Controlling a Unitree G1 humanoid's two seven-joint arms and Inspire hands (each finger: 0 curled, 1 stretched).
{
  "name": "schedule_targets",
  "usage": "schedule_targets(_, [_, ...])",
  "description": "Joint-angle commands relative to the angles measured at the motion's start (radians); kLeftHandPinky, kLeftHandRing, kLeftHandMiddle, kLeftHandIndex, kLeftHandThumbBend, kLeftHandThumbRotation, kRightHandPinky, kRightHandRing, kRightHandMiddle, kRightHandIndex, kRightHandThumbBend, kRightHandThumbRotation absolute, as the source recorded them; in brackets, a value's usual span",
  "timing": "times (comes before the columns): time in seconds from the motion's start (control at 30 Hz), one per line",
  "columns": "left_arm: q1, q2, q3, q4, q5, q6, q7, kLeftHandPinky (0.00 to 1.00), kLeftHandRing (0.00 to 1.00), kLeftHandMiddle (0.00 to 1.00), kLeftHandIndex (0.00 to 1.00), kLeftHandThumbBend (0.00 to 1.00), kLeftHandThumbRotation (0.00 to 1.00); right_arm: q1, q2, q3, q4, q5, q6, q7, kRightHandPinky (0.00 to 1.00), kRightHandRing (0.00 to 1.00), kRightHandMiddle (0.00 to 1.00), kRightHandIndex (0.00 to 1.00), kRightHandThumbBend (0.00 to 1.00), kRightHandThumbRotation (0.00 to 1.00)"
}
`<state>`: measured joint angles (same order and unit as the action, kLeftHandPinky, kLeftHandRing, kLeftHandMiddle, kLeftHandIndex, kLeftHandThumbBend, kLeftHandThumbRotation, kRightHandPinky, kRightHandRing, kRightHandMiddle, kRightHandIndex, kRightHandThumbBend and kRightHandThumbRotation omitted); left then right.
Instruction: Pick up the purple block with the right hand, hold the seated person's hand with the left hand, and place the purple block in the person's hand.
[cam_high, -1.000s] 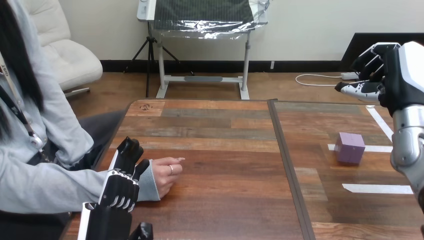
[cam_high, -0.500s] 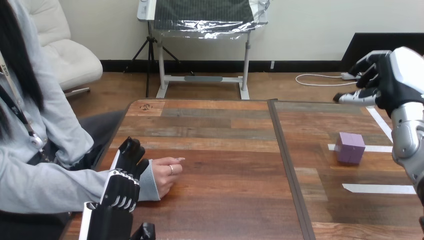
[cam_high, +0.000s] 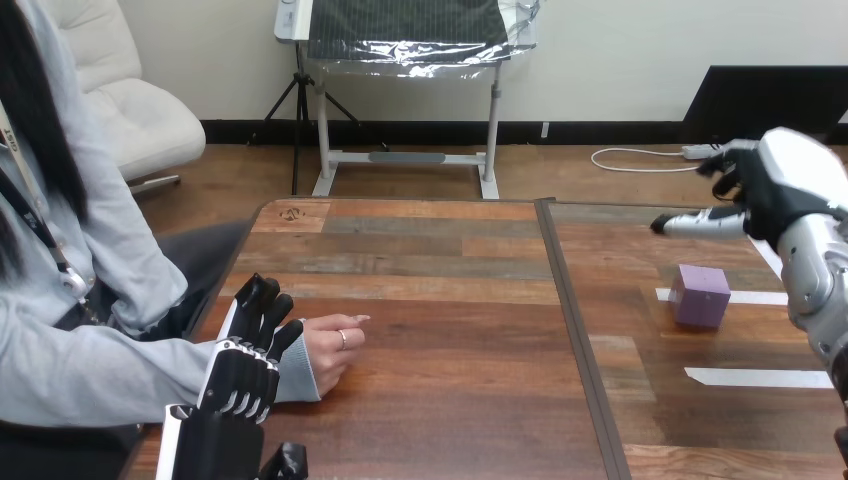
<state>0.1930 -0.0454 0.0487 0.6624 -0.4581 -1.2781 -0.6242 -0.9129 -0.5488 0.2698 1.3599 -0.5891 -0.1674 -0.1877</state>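
The left hand (cam_high: 243, 372) hangs above the table in front of the person's wrist, its fingers spread, gripping nothing. Its forearm runs off the bottom edge. The right hand (cam_high: 785, 180) has its arm cut by the right edge. The counter (cam_high: 450, 400) is cropped below and at the right.

No words, numbers or signs can be read here. A small dark mark (cam_high: 292, 212) sits at the far left corner of the wooden table (cam_high: 450, 350), too small to make out. The white tape strips (cam_high: 755, 377) near the purple block (cam_high: 699, 295) look plain.
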Motion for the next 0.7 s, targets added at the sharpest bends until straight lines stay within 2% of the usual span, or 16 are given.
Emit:
schedule_targets(0.0, [-0.038, -0.006, -0.015, -0.015, 0.006, -0.018, 0.0, 0.89, 0.94, 0.95, 0.94, 1.0, 0.69, -0.085, -0.002, 0.021, 0.008, -0.015, 0.027, 0.048, 0.72, 0.83, 0.87, 0.86, 0.85, 0.7])
schedule_targets(0.23, [-0.033, -0.007, -0.015, -0.015, 0.009, -0.026, 0.002, 0.9, 0.95, 0.96, 0.94, 1.0, 0.69, -0.073, 0.0, 0.062, 0.014, -0.054, 0.049, 0.093, 0.79, 0.9, 0.91, 0.9, 0.85, 0.82])
schedule_targets(0.67, [-0.014, -0.008, -0.022, -0.028, 0.008, -0.038, 0.008, 0.89, 0.94, 0.95, 0.94, 1.0, 0.69, -0.036, 0.013, 0.103, 0.023, -0.086, 0.067, 0.153, 0.84, 0.95, 0.93, 0.93, 0.87, 0.94])
